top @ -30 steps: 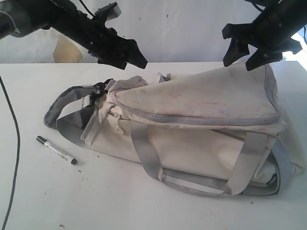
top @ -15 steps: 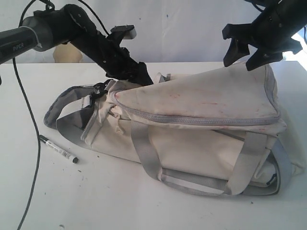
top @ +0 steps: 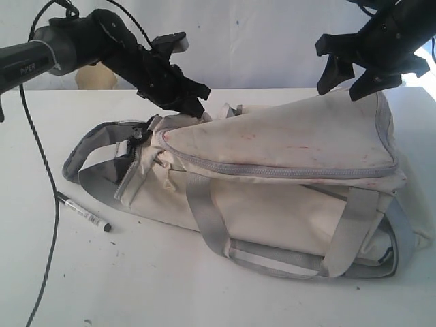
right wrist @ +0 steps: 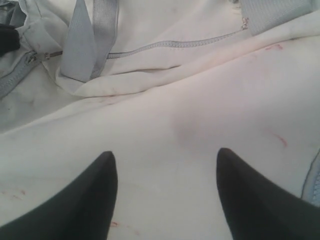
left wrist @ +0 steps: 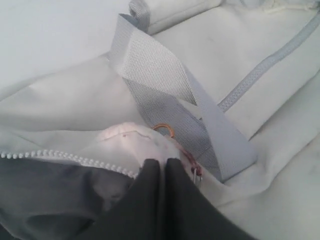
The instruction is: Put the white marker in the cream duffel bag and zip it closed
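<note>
The cream duffel bag (top: pixel 286 157) lies on its side on the white table, its left end unzipped. My left gripper (top: pixel 196 109) is down at that end's top edge. In the left wrist view, the left gripper (left wrist: pixel 162 162) has its fingers pressed together on a fold of cream fabric beside the zipper teeth (left wrist: pixel 75 159) and the dark lining (left wrist: pixel 45 190). My right gripper (top: pixel 340 90) hangs open above the bag's right end; the right wrist view shows this gripper (right wrist: pixel 165 155) over bare cream cloth (right wrist: pixel 190 100). The white marker (top: pixel 82 212) lies on the table left of the bag.
Grey webbing handles (top: pixel 204 211) drape over the bag's front side, and one strap (left wrist: pixel 170 95) loops just beyond my left fingers. A black cable (top: pixel 51 225) trails across the table's left side, close to the marker. A white wall (top: pixel 259 41) stands behind the table.
My left gripper came down from above the table onto the bag's left top edge and shut there. The bag's left end and the marker shifted slightly. The right arm stayed still.
</note>
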`<action>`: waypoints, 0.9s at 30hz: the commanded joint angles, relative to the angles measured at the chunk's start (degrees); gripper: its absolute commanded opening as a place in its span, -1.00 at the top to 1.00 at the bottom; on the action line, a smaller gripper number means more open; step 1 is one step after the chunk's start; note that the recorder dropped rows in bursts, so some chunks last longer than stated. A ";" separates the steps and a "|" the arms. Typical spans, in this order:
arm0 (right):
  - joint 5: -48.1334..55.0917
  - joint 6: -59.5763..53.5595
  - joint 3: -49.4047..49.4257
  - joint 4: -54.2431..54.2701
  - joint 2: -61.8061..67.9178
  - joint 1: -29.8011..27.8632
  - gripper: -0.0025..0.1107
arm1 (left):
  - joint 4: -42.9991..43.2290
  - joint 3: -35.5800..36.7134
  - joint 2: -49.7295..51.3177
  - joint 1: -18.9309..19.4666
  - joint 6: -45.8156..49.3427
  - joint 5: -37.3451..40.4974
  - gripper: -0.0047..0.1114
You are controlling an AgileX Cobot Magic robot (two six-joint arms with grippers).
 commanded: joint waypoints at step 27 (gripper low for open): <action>-12.91 -9.99 0.10 18.57 -0.02 6.32 0.00 | -36.20 -0.09 -0.88 13.19 6.02 15.49 0.92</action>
